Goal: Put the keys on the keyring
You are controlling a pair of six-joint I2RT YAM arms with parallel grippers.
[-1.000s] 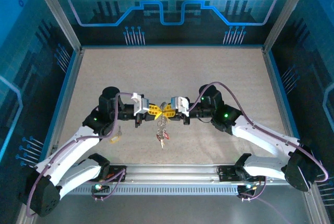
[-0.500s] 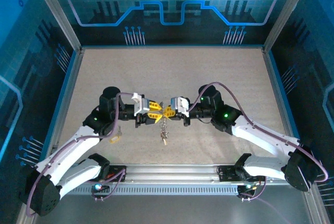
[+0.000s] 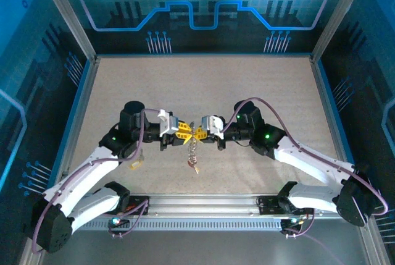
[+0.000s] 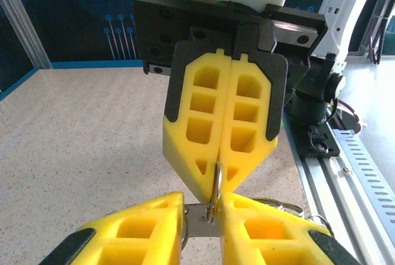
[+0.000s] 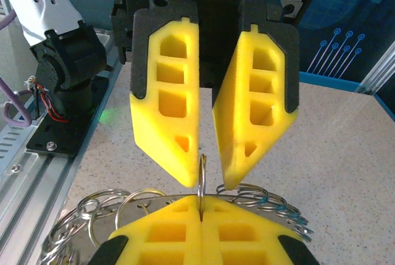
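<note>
The two grippers meet tip to tip over the middle of the table. My right gripper (image 3: 199,133) (image 5: 200,200) is shut on the keyring (image 5: 201,175) (image 4: 217,181), a thin silvery ring standing edge-on. My left gripper (image 3: 185,134) (image 4: 203,200) has its fingers a little apart on either side of that ring. It grips nothing that I can see. Below the tips lies a flat silvery metal piece (image 4: 200,223) (image 5: 162,199) strung with several wire rings (image 5: 92,215). The keys (image 3: 193,152) hang under the grippers in a bunch, a red and yellow tag (image 3: 195,167) lowest.
A small yellow piece (image 3: 137,161) lies on the speckled table beside the left arm. The aluminium rail (image 3: 203,206) runs along the near edge and carries both arm bases. Blue glass walls enclose the table, and the far half (image 3: 203,86) is bare.
The left gripper's fingers have come apart after being shut. The hanging bunch of keys has swung a little. The right gripper has closed in place.
</note>
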